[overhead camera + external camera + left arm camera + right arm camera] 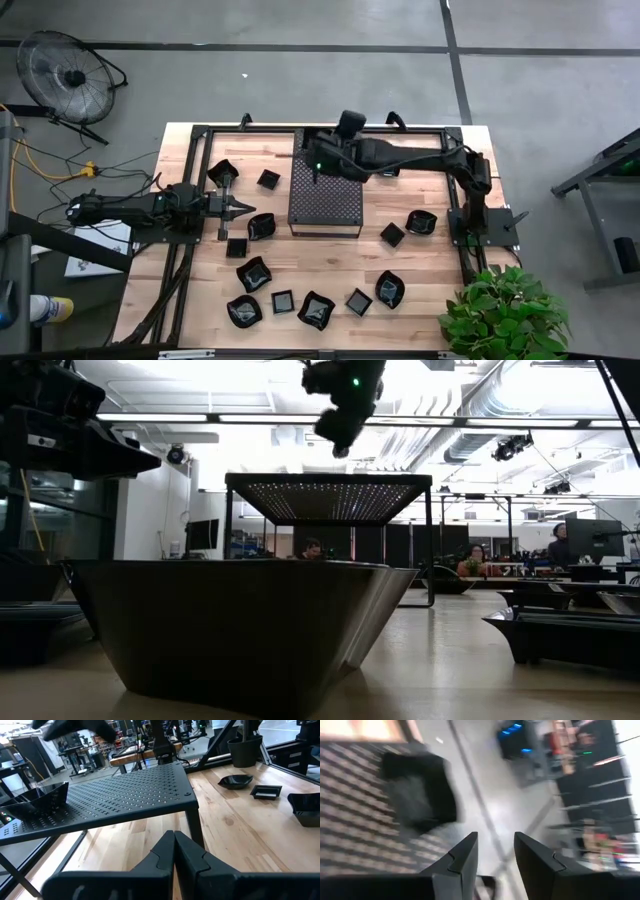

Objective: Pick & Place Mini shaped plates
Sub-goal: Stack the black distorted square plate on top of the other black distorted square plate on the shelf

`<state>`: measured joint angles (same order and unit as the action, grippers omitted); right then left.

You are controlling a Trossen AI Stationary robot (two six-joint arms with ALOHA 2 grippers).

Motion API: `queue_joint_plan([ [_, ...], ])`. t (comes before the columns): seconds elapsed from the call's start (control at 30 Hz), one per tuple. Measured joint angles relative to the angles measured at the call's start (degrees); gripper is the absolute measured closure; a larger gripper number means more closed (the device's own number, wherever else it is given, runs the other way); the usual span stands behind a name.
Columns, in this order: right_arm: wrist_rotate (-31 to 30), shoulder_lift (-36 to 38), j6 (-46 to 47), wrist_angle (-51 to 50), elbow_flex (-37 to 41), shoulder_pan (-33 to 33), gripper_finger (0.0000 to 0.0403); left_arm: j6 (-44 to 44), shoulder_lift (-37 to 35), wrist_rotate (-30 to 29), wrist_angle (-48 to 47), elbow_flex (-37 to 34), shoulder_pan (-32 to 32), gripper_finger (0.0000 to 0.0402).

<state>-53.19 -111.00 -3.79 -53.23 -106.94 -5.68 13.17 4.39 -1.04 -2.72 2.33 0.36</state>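
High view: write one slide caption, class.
Right gripper hovers over perforated black metal tray; small glossy black plates dot the wooden table.

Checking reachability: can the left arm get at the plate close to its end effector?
Probably yes. The left end effector, fingers together, is above and to one side of the wavy plate close by, with bare table between them.

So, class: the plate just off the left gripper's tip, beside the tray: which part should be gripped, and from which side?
Probably its rim, from above: the plate lies flat on the table, walls flaring up, so one finger goes inside, one outside. The left gripper, now shut, must open first. The right gripper hovers over the tray.
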Motion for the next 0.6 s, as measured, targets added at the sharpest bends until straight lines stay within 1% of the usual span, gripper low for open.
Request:
queue_joint_plan([
  [0.13, 8.3, 0.0, 8.0, -1.6, 0.0, 3.6, 0.0281, 0.0, 0.0, 0.0, 0.0, 0.0, 0.0, 0.0400],
  [0.3, 18.2, 0.9, 17.7, -6.8, 0.0, 8.7, 0.0281, 0.0, 0.0, 0.0, 0.0, 0.0, 0.0, 0.0400],
  [0.37, 20.0, 1.9, 22.0, -9.2, 0.0, 10.8, 0.0281, 0.0, 0.0, 0.0, 0.0, 0.0, 0.0, 0.0400],
  [0.53, 21.1, 3.0, 32.1, -14.7, 0.0, 16.1, 0.0281, 0.0, 0.0, 0.0, 0.0, 0.0, 0.0, 0.0400],
  [0.6, 22.5, 3.2, 35.2, -16.0, 0.0, 17.9, 0.0281, 0.0, 0.0, 0.0, 0.0, 0.0, 0.0, 0.0400],
])
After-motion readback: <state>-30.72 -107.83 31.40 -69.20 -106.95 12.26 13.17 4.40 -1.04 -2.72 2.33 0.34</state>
